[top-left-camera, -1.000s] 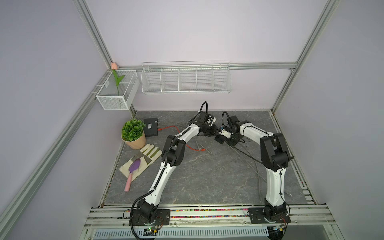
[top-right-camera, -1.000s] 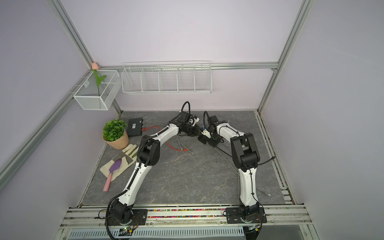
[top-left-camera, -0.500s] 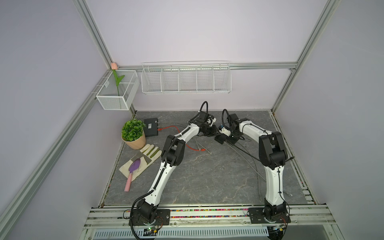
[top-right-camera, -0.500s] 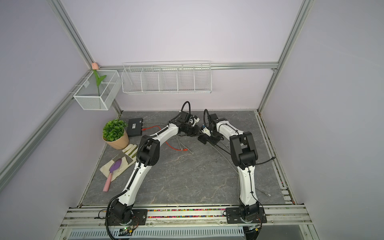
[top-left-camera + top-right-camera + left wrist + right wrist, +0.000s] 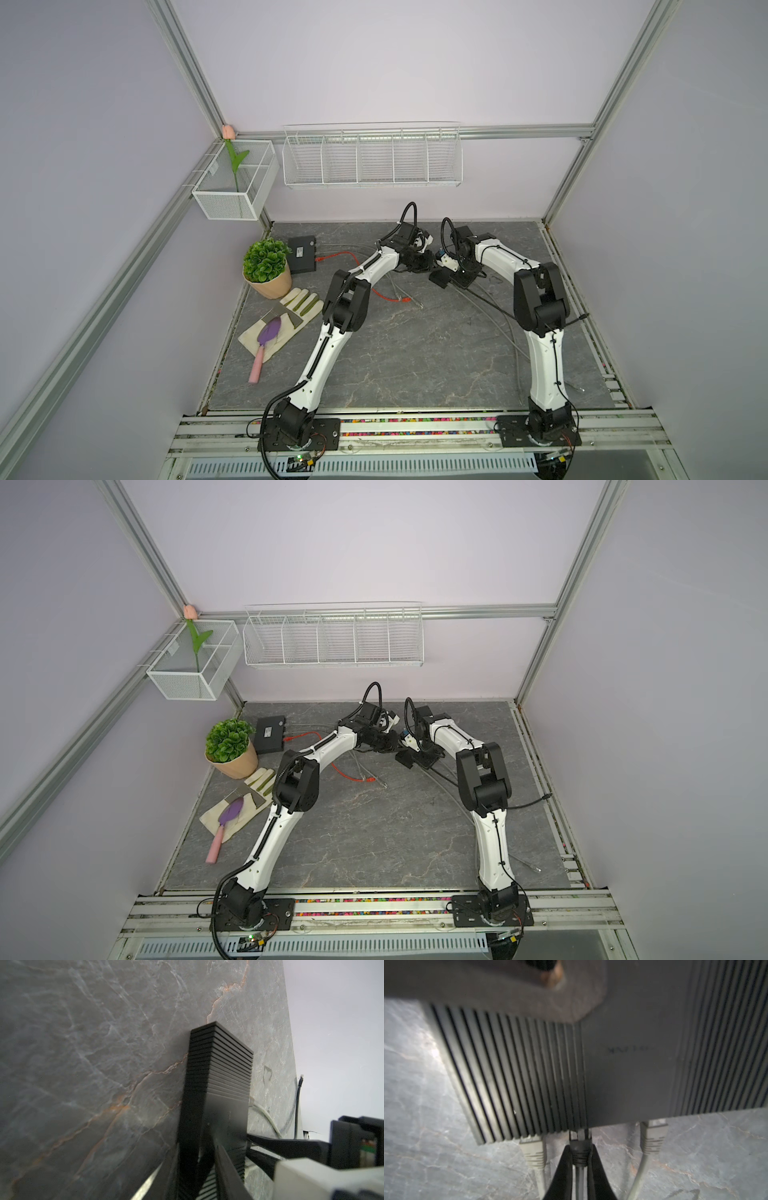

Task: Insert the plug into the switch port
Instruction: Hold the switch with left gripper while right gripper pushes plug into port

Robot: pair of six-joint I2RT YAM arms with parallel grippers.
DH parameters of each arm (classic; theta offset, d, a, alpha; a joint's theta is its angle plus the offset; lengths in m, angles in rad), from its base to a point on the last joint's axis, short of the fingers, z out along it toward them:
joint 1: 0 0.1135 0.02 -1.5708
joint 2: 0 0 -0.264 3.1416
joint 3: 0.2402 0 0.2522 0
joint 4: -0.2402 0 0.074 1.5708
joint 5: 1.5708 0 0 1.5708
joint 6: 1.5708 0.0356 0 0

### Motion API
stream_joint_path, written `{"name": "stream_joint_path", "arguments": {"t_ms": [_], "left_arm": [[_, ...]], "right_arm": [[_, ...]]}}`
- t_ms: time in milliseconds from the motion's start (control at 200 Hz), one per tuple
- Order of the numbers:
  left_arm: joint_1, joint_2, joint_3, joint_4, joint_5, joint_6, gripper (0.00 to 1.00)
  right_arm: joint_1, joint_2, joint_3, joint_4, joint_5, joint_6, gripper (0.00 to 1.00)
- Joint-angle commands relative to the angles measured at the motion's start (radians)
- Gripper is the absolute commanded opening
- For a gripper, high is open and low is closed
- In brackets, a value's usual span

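Between the fingers (image 5: 560, 1167) of the right gripper (image 5: 580, 1150): closed tight on the ribbed boot of the black plug (image 5: 579, 1157). Points nose-first at the port edge of the switch (image 5: 623, 1068), long axis in line with the fingers and square to that edge, cable trailing straight back between them. Sits right at the port mouth, clip tip against the casing; too close and blurred to say whether fully home. Hemmed in by a grey plug (image 5: 532, 1153) on one side, nearly brushing a finger, and by a second grey plug (image 5: 653, 1138) on the other side with a wider gap. Open room only backward along the plug's own axis.

Across the opposite end of the switch: clamped by the left gripper (image 5: 195, 1163), one finger laid over the ribbed top. Held up off the table (image 5: 83, 1064). Beyond the switch, a strip of bare stone, then the table's right edge with a loose black cable (image 5: 298, 1093) along it.

Seen in both top views near the middle of the table's back half, short of the rear wall, both arms bent inward to meet. Nearer the front, the free end of a red cable (image 5: 384, 295), run from a black box (image 5: 302, 259). Well apart on the left: potted plant (image 5: 266, 262), glove (image 5: 301, 309), trowel (image 5: 268, 334). Toward the front, broad bare stone between the two arms.
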Motion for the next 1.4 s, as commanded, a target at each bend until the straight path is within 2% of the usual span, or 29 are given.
{"name": "stream_joint_path", "arguments": {"t_ms": [0,95,180,345,470,660,795,1065,1135,1220,1395], "left_arm": [[-0.062,0.027,-0.047,-0.158,0.008,0.042,0.29],[-0.065,0.017,-0.072,-0.153,0.020,0.047,0.29],[-0.065,0.011,-0.089,-0.142,0.036,0.048,0.29],[-0.066,0.017,-0.090,-0.147,0.073,0.060,0.29],[-0.065,0.020,-0.087,-0.176,0.075,0.086,0.29],[-0.066,0.033,-0.066,-0.254,0.056,0.148,0.29],[-0.068,0.036,-0.061,-0.280,0.049,0.176,0.29],[-0.096,0.066,0.005,-0.370,0.031,0.240,0.29],[-0.097,0.069,0.004,-0.369,0.034,0.236,0.29],[-0.097,0.071,0.005,-0.370,0.025,0.240,0.29],[-0.089,0.074,0.008,-0.385,0.008,0.252,0.28]], "right_arm": [[0.039,0.025,0.071,0.144,-0.074,0.015,0.07],[0.038,0.014,0.053,0.197,-0.073,0.019,0.07],[0.032,-0.006,0.025,0.244,-0.121,0.032,0.07],[0.022,-0.074,-0.111,0.468,-0.202,0.063,0.07],[0.033,-0.033,-0.041,0.421,-0.243,0.033,0.07],[0.034,-0.043,-0.028,0.452,-0.304,0.021,0.07],[0.037,-0.028,-0.011,0.475,-0.296,0.014,0.07],[0.063,0.042,0.124,0.458,-0.309,-0.035,0.07],[0.082,0.042,0.124,0.463,-0.304,-0.064,0.07],[0.085,0.034,0.117,0.461,-0.360,-0.045,0.07],[0.114,-0.032,-0.023,0.492,-0.374,-0.139,0.07]]}}
